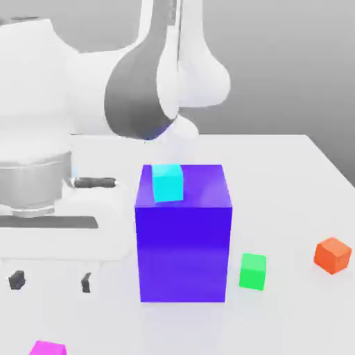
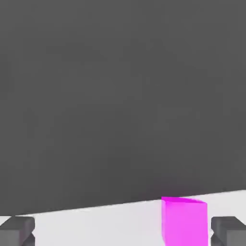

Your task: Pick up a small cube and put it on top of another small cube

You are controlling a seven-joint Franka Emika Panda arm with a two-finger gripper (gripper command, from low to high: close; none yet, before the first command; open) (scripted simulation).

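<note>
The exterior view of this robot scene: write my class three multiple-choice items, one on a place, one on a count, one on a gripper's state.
1. Where is the cyan cube?
A) On the blue block
B) Beside the orange cube
C) Under the gripper

2. How many small cubes are there?
A) Two
B) Four
C) Six

3. How does the gripper stand?
A) Shut on the green cube
B) Shut and empty
C) Open and empty

Key:
1 A: the cyan cube rests on top of the blue block.
2 B: cyan, green, orange and magenta.
3 C: the fingertips of the gripper are well apart, with nothing held between them.
</note>
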